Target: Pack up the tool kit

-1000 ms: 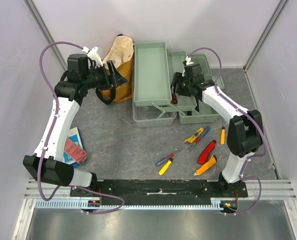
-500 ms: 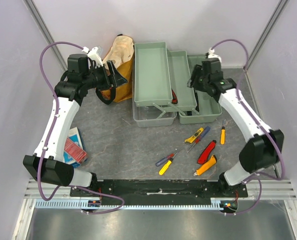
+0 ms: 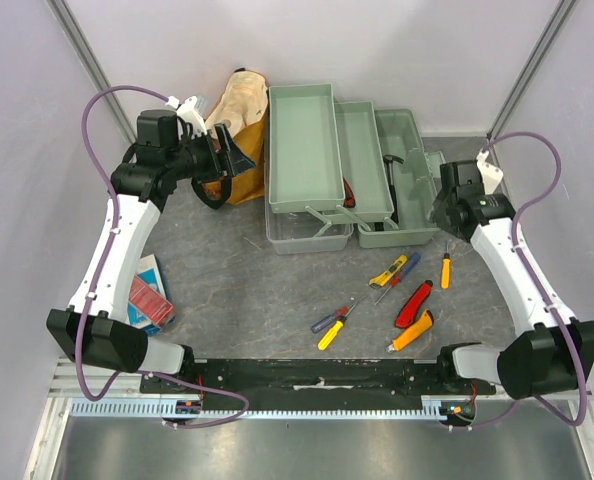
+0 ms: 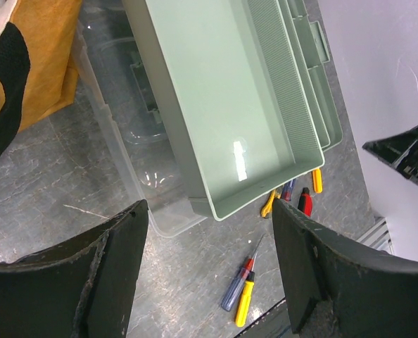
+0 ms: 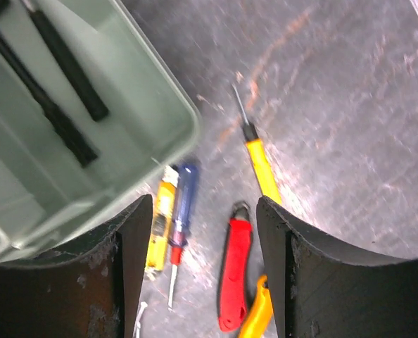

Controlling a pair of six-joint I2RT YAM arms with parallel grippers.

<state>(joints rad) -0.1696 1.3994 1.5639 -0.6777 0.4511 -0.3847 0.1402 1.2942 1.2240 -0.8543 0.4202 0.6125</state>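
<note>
The pale grey-green toolbox (image 3: 362, 165) stands open at the back with its trays folded out and its clear lid (image 3: 302, 238) in front. A dark hammer-like tool (image 5: 65, 67) lies in its right compartment. A red-handled tool (image 3: 349, 192) lies in the middle tray. Loose tools lie on the table: a yellow screwdriver (image 3: 445, 268), a yellow and a blue one (image 3: 395, 270), a red handle (image 3: 413, 302), an orange handle (image 3: 412, 332) and a blue-yellow pair (image 3: 332, 325). My left gripper (image 3: 239, 155) is open and empty left of the left tray (image 4: 223, 105). My right gripper (image 5: 204, 204) is open and empty above the loose tools.
A mustard-yellow bag (image 3: 239, 120) leans behind the left gripper. A red-blue booklet (image 3: 147, 292) lies at the near left. Walls with metal posts close the back and sides. The arm bases sit on a black rail at the near edge.
My right arm has swung from over the toolbox's middle to the right and nearer, and now hangs over the table beside the toolbox. The left arm has not moved.
</note>
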